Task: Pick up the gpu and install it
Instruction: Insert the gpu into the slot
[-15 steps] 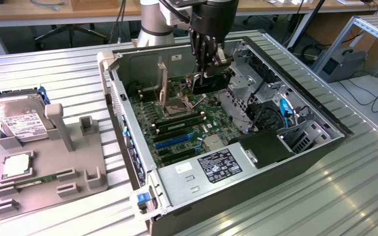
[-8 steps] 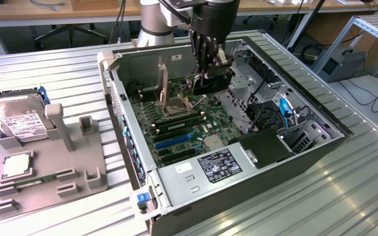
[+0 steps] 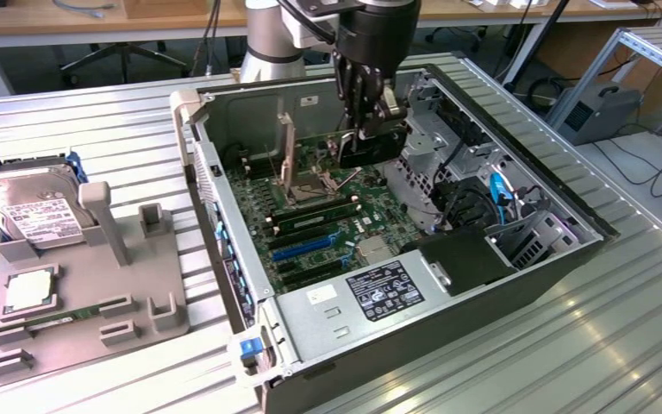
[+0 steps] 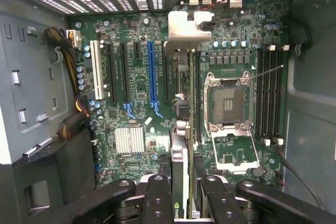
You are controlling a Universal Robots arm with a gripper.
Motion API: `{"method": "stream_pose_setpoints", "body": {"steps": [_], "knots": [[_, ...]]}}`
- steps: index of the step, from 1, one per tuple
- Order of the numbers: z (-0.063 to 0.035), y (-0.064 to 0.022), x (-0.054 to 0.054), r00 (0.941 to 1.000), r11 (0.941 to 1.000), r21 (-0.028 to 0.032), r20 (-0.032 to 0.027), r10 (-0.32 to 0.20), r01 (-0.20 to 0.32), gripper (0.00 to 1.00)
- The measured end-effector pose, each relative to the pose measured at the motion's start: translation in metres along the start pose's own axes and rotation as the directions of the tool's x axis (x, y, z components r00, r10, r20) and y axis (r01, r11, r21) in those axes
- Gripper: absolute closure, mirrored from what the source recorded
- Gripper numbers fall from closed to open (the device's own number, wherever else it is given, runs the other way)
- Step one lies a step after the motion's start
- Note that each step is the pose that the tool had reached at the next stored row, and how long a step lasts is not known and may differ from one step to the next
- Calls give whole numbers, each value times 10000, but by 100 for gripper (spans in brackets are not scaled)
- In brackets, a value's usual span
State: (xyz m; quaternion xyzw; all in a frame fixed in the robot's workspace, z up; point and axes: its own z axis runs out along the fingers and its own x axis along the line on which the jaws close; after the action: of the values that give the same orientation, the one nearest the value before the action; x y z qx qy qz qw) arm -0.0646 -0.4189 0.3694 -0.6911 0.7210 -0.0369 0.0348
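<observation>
A ribbed metal counter [image 3: 607,328] carries the open black computer case [image 3: 538,267]. The end effector [image 3: 365,129] grips the thin dark gpu card [image 4: 179,182] edge-on above the green motherboard [image 4: 136,77], whose empty processor socket [image 4: 228,103] shows from the wrist.

The gripper [image 3: 368,116] hung inside the open computer case [image 3: 561,259], holding the gpu [image 3: 368,147] on edge above the motherboard [image 3: 308,216]. The drive cage [image 3: 440,159] crowded it on the exterior view's right; the case's side wall [image 3: 210,172] stood well apart, leaving room there.
</observation>
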Motion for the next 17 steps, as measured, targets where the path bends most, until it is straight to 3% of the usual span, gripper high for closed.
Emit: {"method": "stream_pose_setpoints", "body": {"steps": [17], "knots": [[11, -1, 52, 10000, 10000, 0, 0, 0, 0, 73]]}}
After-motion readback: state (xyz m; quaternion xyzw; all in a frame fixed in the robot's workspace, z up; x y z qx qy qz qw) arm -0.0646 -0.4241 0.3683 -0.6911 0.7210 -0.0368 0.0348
